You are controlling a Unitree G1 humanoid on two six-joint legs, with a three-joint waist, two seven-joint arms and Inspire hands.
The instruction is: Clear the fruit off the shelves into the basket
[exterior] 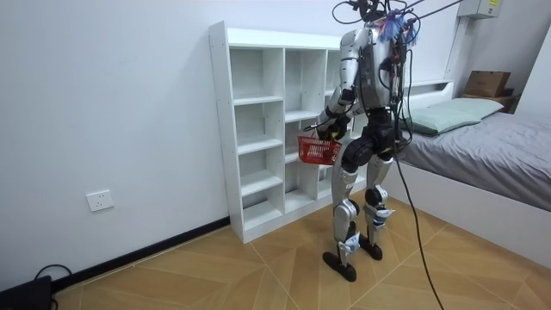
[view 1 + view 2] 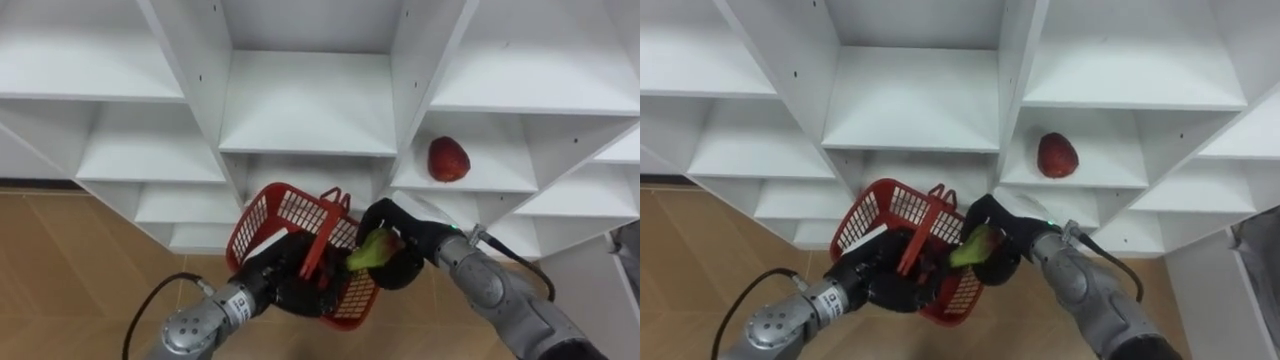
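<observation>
Here, the right hand curls round a smooth green fruit; beside it, the left hand grips a red lattice basket.

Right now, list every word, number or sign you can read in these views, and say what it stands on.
None can be read.
The shelf unit, red basket and red fruit carry no print.
The small label on the white box high on the wall is too small to read.

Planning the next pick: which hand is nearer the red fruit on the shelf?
Right. The right hand, curled round a green fruit over the red basket, sits below-left of the red fruit; the left hand grips the basket farther left.
</observation>
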